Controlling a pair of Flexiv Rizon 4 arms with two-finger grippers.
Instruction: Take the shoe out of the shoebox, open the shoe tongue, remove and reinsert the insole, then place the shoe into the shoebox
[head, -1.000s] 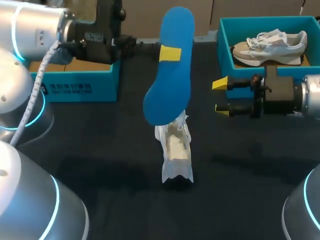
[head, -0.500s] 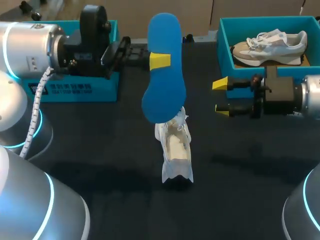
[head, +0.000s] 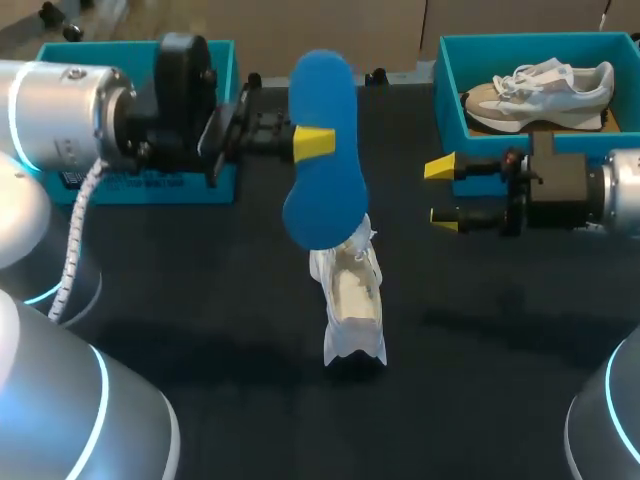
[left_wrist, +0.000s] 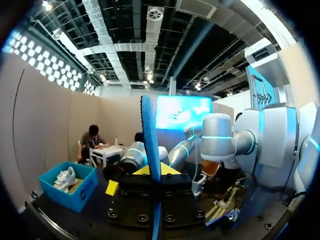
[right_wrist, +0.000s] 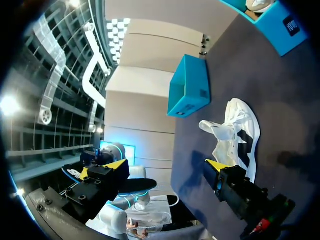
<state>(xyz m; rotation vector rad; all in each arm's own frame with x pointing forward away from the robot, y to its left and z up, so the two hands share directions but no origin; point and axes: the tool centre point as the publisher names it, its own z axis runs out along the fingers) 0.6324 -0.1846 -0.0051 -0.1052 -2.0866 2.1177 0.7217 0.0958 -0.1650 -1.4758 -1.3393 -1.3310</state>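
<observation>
My left gripper (head: 312, 143) is shut on a blue insole (head: 325, 190) and holds it upright in the air above the table's middle. In the left wrist view the insole (left_wrist: 149, 130) shows edge-on, rising from between the yellow tips of that gripper (left_wrist: 152, 170). Just below the insole a white shoe (head: 350, 295) lies on the dark table, tongue pulled open. My right gripper (head: 443, 192) hovers open to the right of the shoe, nothing between its fingers. In the right wrist view the shoe (right_wrist: 235, 132) lies ahead of the open right gripper (right_wrist: 157, 168).
A teal shoebox (head: 448, 100) at the back right holds a second, grey-and-white shoe (head: 540, 90). Another teal box (head: 150, 185) stands at the back left, behind my left arm. In the right wrist view that box (right_wrist: 190, 87) stands beyond the white shoe.
My left arm has carried the insole leftward and somewhat lower, closer to the shoe. The right arm and the shoe have stayed put.
</observation>
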